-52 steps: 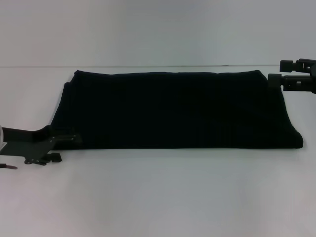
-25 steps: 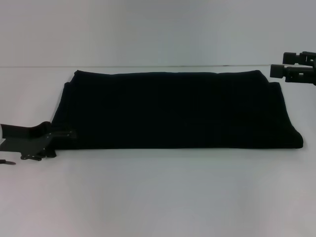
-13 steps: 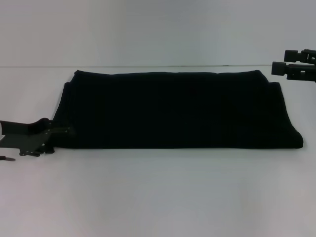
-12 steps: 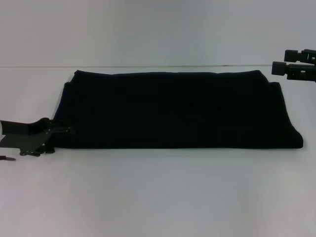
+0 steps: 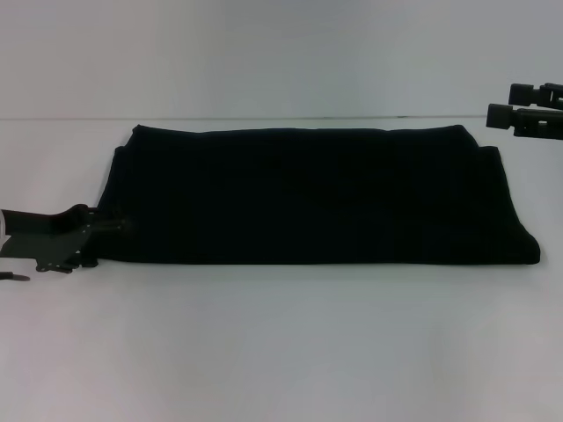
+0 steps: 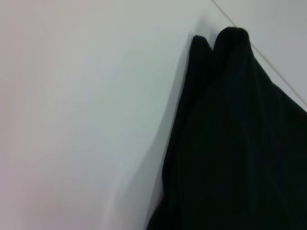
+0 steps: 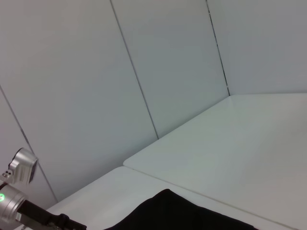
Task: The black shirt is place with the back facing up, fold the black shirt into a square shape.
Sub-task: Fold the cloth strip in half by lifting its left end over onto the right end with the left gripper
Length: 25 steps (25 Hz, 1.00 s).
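Observation:
The black shirt (image 5: pixel 308 198) lies on the white table (image 5: pixel 281 352) as a wide, flat folded band. My left gripper (image 5: pixel 104 244) sits low at the shirt's near left corner, open, with its upper finger (image 5: pixel 110 227) against the cloth edge. The left wrist view shows only that edge of the shirt (image 6: pixel 240 143), with two rounded fabric folds at its end. My right gripper (image 5: pixel 500 104) hangs open, above and just beyond the shirt's far right corner, holding nothing. In the right wrist view a bit of the shirt (image 7: pixel 177 213) shows, with the left arm (image 7: pixel 14 191) beyond it.
The table's far edge (image 5: pixel 281 118) runs just behind the shirt, with another white tabletop beyond. Bare white tabletop lies in front of the shirt.
My left gripper has slid back along the shirt's left edge, away from the table's near side. My right gripper has risen and drawn off to the right. The shirt has stayed still.

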Motion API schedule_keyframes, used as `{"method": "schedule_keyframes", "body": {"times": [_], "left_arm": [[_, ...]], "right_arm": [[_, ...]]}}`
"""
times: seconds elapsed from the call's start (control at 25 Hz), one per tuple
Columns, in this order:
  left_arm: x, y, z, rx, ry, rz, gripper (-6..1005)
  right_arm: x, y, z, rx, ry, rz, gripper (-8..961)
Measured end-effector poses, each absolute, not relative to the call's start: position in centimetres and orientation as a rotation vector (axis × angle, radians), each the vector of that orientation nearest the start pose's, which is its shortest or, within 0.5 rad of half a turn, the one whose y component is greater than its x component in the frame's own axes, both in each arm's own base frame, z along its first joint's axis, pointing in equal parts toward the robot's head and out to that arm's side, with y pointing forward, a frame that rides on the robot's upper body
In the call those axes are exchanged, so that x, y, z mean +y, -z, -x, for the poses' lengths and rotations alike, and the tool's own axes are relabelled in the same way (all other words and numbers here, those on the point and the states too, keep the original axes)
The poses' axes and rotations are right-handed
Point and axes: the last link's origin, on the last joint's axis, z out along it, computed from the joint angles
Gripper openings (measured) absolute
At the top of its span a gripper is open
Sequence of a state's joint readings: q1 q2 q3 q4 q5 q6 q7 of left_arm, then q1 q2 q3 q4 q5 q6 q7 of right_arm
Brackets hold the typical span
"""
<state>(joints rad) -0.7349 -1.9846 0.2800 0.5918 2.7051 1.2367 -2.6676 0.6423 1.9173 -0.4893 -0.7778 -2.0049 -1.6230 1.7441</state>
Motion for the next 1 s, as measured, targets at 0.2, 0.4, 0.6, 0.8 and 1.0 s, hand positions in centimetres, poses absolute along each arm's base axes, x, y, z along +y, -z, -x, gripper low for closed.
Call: {"method": "schedule_keyframes", "body": {"times": [0.2, 0.4, 0.6, 0.8, 1.0], "left_arm": [[38.8, -4.7, 32.8, 2.775, -0.520, -2.216, 890], [39.0, -4.7, 32.6, 2.771, -0.569, -2.205, 889], [39.0, -5.0, 32.5, 2.760, -0.628, -2.197, 889], [38.5, -5.1, 32.8, 2.762, -0.617, -2.173, 889], [37.7, -4.9, 33.2, 2.779, -0.608, -2.119, 889]], "right_arm": [[38.4, -11.6, -24.3, 0.786, -0.782, 2.506, 900], [38.5, -11.6, -24.4, 0.786, -0.785, 2.502, 899], [38.4, -11.7, -24.4, 0.788, -0.787, 2.497, 899], [38.5, -11.7, -24.5, 0.791, -0.786, 2.492, 900], [38.5, -11.7, -24.6, 0.795, -0.784, 2.484, 900]]}}
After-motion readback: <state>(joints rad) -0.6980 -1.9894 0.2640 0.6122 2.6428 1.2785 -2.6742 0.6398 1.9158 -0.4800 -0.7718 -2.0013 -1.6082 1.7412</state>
